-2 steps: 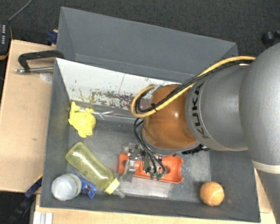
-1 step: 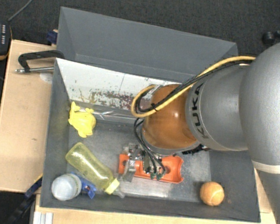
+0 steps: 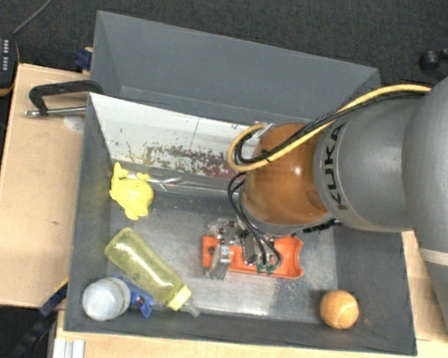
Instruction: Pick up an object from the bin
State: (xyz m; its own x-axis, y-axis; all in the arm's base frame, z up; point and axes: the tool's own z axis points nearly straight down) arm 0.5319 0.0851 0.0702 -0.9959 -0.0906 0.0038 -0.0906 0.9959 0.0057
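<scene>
Gripper [image 3: 220,261] low over the middle of the bin [image 3: 371,254] floor, directly above a flat orange-red piece [image 3: 291,257] lying there; whether it is open or closed, cannot tell from this angle. Orange ball [image 3: 339,309] near the right front corner, well apart. Yellow soft toy [image 3: 131,193], yellowish bottle [image 3: 145,266] and white-and-blue item [image 3: 108,298] along the left side

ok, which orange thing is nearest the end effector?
The flat orange-red plastic piece directly under the end effector, mid-floor of the grey metal bin; the round orange ball sits apart near the lower-right corner.
</scene>
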